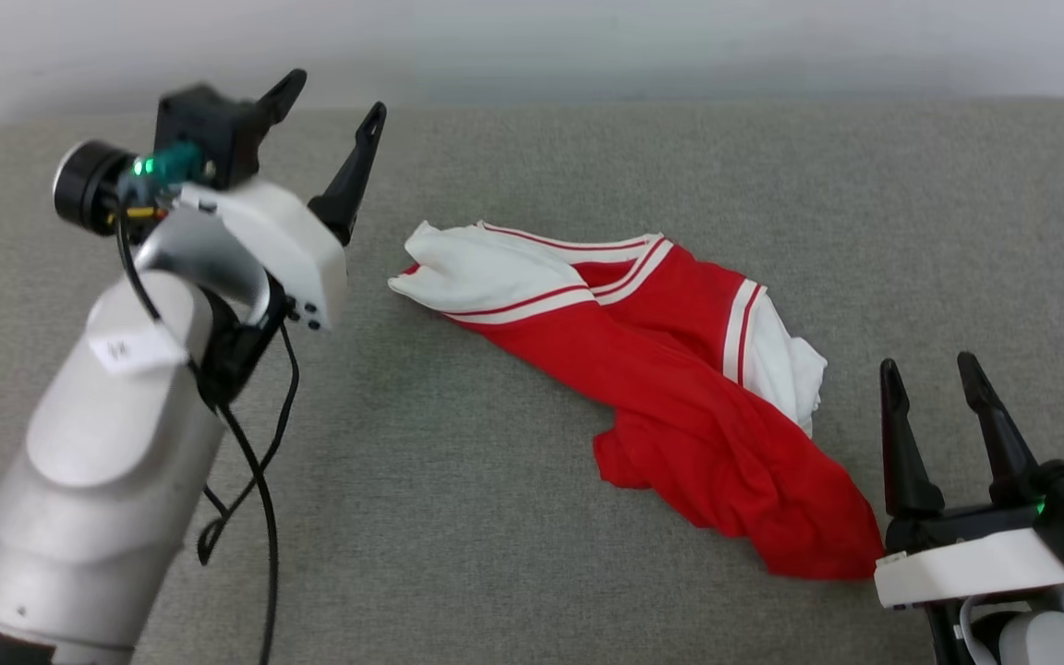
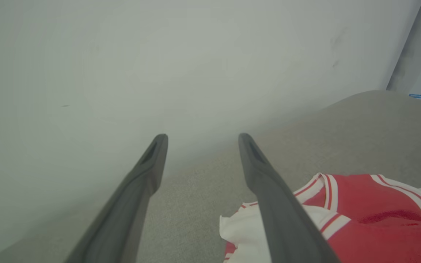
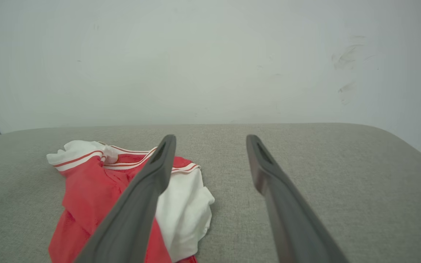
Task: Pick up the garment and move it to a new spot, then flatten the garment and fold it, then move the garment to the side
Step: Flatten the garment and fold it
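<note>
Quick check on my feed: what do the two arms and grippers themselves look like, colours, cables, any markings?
Both the left gripper and right gripper have two long, dark, tapered fingers on a black base with white housing and a green light. The left forearm is pale silver-grey, with a white label, writing unreadable, and a loose black cable.

Your workspace: a grey fabric bench set against a pale wall.

You're looking at a bench covered in grey woven cloth. Its far edge is rounded at the corners and meets a plain off-white wall. The light is soft and even. Faint dark scuff marks smudge the wall above the far right corner, and a small blue tag shows just beyond the bench's edge.
</note>
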Available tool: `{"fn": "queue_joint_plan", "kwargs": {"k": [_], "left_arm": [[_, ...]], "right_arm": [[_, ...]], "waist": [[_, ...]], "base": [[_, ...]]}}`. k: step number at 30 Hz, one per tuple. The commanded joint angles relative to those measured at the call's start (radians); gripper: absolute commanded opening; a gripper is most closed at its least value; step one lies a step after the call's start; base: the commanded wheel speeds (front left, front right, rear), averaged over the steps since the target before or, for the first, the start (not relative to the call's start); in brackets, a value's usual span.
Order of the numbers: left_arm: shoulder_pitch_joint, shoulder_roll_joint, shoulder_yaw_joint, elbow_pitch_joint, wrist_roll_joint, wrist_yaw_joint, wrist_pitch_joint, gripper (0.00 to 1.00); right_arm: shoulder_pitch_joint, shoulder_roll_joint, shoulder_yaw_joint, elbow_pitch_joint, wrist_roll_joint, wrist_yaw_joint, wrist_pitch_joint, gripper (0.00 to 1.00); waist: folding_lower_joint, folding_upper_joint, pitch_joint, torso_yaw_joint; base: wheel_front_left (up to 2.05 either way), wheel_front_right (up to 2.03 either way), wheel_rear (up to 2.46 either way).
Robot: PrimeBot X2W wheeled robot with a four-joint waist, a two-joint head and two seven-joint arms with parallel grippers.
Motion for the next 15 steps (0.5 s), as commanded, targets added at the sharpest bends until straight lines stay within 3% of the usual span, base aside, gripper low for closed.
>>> {"fn": "queue_joint_plan", "kwargs": {"k": [1,8,15], "left_arm": [[-0.042,0.019,-0.034,0.014,-0.047,0.000,0.060,1.00],[-0.216,0.106,-0.211,0.073,-0.269,0.000,0.399,1.00],[-0.308,0.134,-0.316,0.142,-0.388,0.000,0.584,1.00]], "right_arm": [[-0.021,0.002,0.000,-0.007,0.000,-0.001,-0.002,1.00],[-0.072,0.002,0.003,-0.018,0.011,-0.001,-0.002,1.00],[-0.110,0.002,0.011,-0.024,0.024,-0.001,-0.002,1.00]], "waist": [[-0.0002,0.0000,0.040,-0.023],[-0.0002,0.0000,0.128,-0.063],[-0.0002,0.0000,0.194,-0.097]], "base": [[0.00,0.00,0.00],[0.00,0.00,0.00],[0.00,0.00,0.00]]}}
